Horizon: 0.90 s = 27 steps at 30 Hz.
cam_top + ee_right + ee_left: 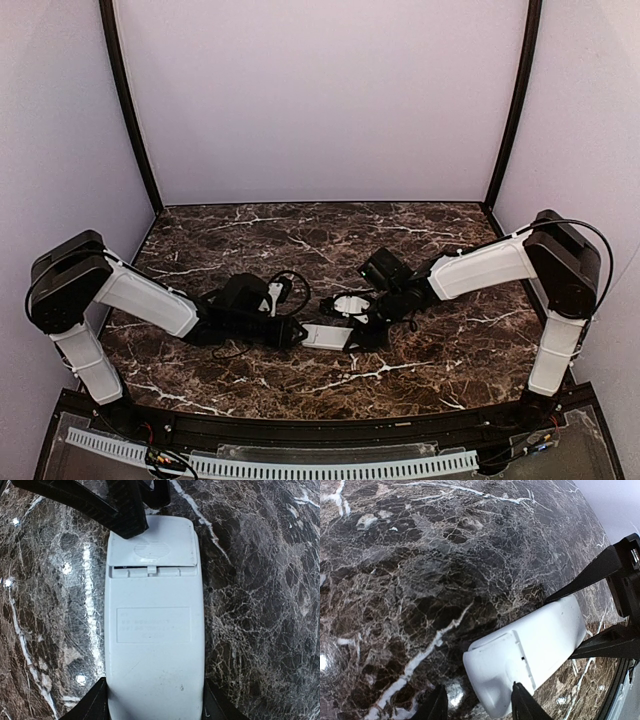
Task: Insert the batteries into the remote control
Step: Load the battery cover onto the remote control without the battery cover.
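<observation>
One white remote control (154, 670), right pincer (155, 704) gripping it, left pincer (479, 703) open astride its end, label (153, 625) illegible.

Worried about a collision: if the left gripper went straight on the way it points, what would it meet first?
The remote control: its battery-cover end lies between the fingertips of the left gripper, apparently touching one. The right gripper holds its other end.

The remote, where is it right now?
In the top view the remote lies back-up on the table, centre front, between the two claws; the right claw grips its sides, the left claw is at its other end.
</observation>
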Motion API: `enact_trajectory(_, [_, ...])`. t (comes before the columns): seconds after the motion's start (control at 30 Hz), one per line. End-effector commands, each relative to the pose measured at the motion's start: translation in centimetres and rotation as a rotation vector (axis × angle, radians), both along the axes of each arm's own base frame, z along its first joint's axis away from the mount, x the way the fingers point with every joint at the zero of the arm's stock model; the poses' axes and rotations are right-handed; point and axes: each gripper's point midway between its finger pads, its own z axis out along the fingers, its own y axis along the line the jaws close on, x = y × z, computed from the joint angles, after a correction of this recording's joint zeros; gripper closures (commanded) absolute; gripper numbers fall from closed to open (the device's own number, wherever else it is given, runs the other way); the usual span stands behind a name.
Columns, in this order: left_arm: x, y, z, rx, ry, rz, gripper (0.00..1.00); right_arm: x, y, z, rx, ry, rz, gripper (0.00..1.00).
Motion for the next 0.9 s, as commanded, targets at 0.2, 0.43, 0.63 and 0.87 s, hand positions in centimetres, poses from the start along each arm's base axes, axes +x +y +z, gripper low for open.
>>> enact_trajectory(0.2, [-0.3,0.4,-1.7,0.080,0.022,0.004,0.58,-0.8,-1.6,-2.5,-0.090,0.043,-0.048,0.58])
enact_trajectory(0.43, [-0.4,0.3,-2.3,0.104,0.028,0.005,0.63,-0.8,-1.6,-2.5,-0.091,0.045,-0.058,0.59])
enact_trajectory(0.63, [-0.8,1.1,-2.9,0.136,0.044,0.009,0.68,-0.6,-1.5,-2.5,-0.089,0.050,-0.072,0.60])
enact_trajectory(0.87, [-2.1,1.8,-3.5,0.153,0.061,-0.015,0.68,-0.6,-1.5,-2.6,-0.088,0.062,-0.094,0.61])
